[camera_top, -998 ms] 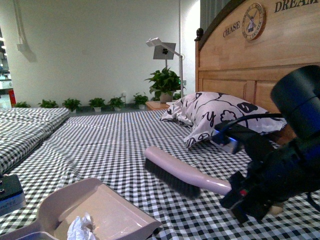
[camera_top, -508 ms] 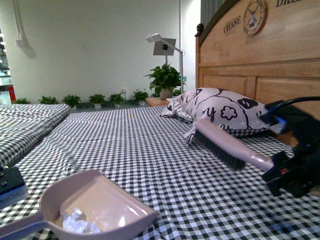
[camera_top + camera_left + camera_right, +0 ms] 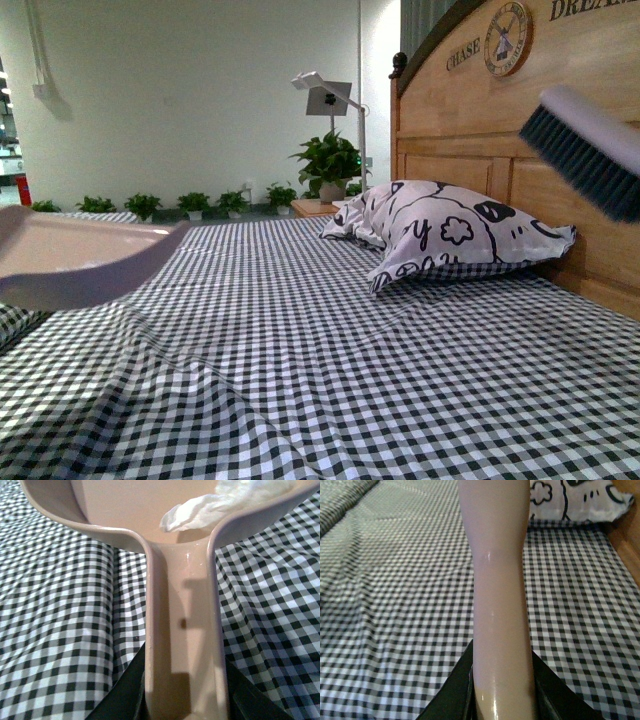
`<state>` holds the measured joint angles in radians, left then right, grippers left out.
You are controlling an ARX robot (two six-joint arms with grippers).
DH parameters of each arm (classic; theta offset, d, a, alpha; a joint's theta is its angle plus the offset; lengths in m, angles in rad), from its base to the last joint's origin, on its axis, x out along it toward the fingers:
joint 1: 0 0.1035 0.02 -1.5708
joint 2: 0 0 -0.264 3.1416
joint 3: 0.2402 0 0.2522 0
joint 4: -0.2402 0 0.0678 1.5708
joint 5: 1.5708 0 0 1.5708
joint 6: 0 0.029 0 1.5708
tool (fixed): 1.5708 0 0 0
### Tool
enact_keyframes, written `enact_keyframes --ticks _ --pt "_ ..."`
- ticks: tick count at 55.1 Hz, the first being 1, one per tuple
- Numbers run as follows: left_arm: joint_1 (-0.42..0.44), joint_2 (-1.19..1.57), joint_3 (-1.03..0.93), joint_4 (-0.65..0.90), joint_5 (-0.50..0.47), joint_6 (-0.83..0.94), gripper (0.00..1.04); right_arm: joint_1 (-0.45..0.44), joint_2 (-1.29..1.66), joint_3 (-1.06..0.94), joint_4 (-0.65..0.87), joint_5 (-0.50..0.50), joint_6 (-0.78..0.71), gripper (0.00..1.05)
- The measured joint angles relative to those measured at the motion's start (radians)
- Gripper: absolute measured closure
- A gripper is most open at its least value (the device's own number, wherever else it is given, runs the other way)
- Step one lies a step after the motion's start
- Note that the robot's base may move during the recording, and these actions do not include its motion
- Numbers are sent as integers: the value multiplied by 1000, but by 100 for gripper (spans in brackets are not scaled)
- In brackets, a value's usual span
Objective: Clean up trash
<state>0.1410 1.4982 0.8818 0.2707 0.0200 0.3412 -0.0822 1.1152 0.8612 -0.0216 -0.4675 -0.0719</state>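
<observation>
The pinkish-beige dustpan (image 3: 80,262) hangs in the air at the left of the front view, well above the checked bed. In the left wrist view my left gripper (image 3: 185,700) is shut on the dustpan (image 3: 183,630) handle. The trash (image 3: 235,500), a crumpled white tissue wad, lies inside the pan near the handle; the front view does not show it. The brush (image 3: 590,150), pink with dark bristles, is raised at the upper right. My right gripper (image 3: 502,695) is shut on the brush (image 3: 496,575) handle above the sheet.
A black-and-white patterned pillow (image 3: 450,235) lies against the wooden headboard (image 3: 500,110) at the right. The checked bedsheet (image 3: 300,370) spreads over the whole bed, with folds at the left. Potted plants (image 3: 328,165) and a lamp stand beyond the bed.
Both arms have risen. The dustpan went from low on the bed to high at the left, the tissue still in it. The brush went up and to the right, out of the lower view.
</observation>
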Motion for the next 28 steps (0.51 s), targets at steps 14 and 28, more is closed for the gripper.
enact_keyframes --ticks 14,28 --pt "-66 -317 -134 -40 -20 -55 79 -51 -221 1 -31 -100 132 84" --pt "-162 -645 -267 -149 -51 -58 79 -35 -395 -8 -76 -19 269 84"
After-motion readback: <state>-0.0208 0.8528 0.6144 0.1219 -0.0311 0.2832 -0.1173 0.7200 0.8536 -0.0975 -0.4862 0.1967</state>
